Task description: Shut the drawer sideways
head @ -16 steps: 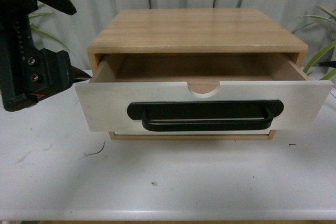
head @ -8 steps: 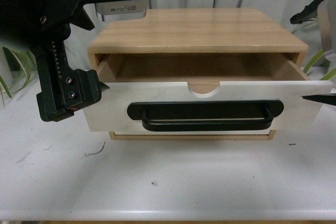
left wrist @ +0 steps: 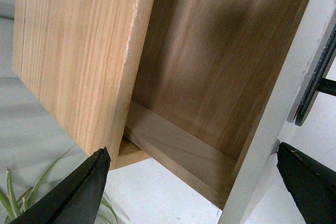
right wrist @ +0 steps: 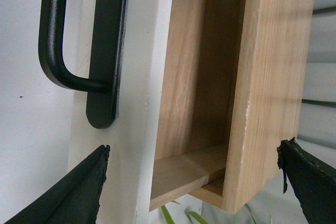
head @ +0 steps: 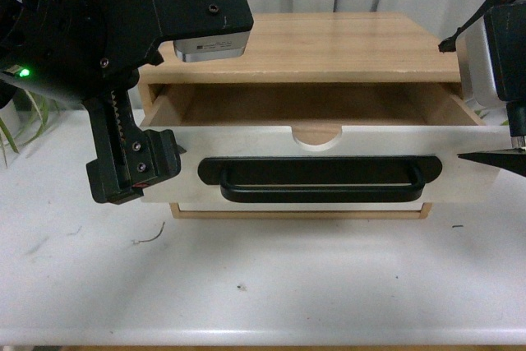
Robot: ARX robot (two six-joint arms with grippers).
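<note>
My left jaws and right jaws gape apart, flanking the open drawer (head: 320, 166) mid-frame; cabinet (head: 329, 47) behind, table (head: 288, 285) beneath.

The drawer (head: 320, 147) sits pulled partway out of its wooden cabinet (head: 312, 47), level, its white, black-handled front facing me; inside looks empty, though shadowed.

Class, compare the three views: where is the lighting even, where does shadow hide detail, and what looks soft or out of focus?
Front view: even, soft light, no glare; the wide white-fronted wooden drawer is shaded inside. Left wrist view: its inner wood looks slightly soft; the black left end effector shows only as featureless silhouettes. Right wrist view: its long black bar handle is crisp.
</note>
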